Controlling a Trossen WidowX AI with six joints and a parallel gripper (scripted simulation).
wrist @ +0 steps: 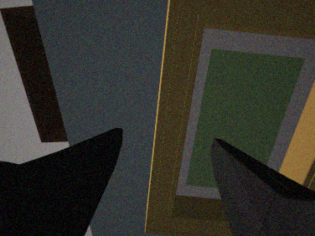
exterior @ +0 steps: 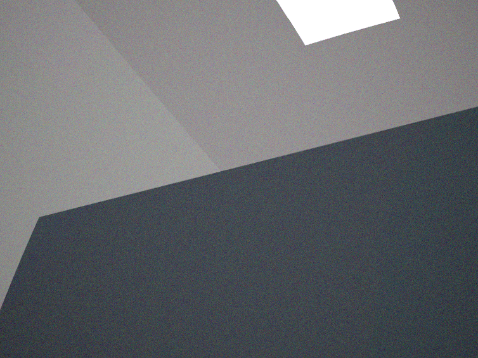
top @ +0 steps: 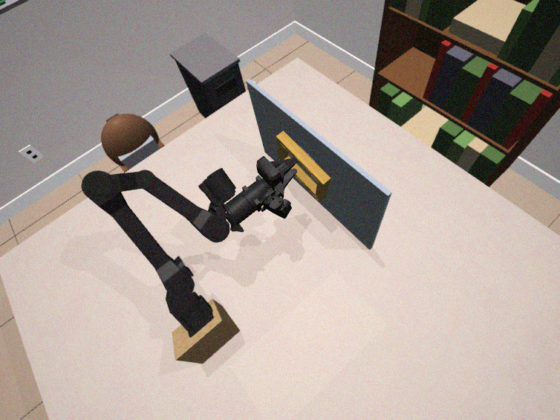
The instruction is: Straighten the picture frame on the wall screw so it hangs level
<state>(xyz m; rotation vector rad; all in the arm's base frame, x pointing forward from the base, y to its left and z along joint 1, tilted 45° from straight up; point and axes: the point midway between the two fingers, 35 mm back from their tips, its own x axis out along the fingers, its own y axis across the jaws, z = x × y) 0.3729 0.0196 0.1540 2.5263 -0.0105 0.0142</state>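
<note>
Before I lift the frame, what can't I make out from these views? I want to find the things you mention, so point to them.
- Frame's (top: 306, 155) (wrist: 239, 8) notched strip and the screw: hidden behind the frame in top and wrist views.
- Frame's right side: cut off by the wrist view's edge, partly covered by a finger (wrist: 268, 201).
- Frame and gripper (top: 295, 165) (wrist: 167, 141) in the exterior view: not shown; the dark panel fills its lower part.

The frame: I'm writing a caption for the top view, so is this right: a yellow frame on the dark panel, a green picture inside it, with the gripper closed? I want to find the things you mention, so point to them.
Not quite: the gripper (top: 295, 165) (wrist: 167, 141) is open, its fingers apart, as the wrist view shows. The rest stands.
</note>
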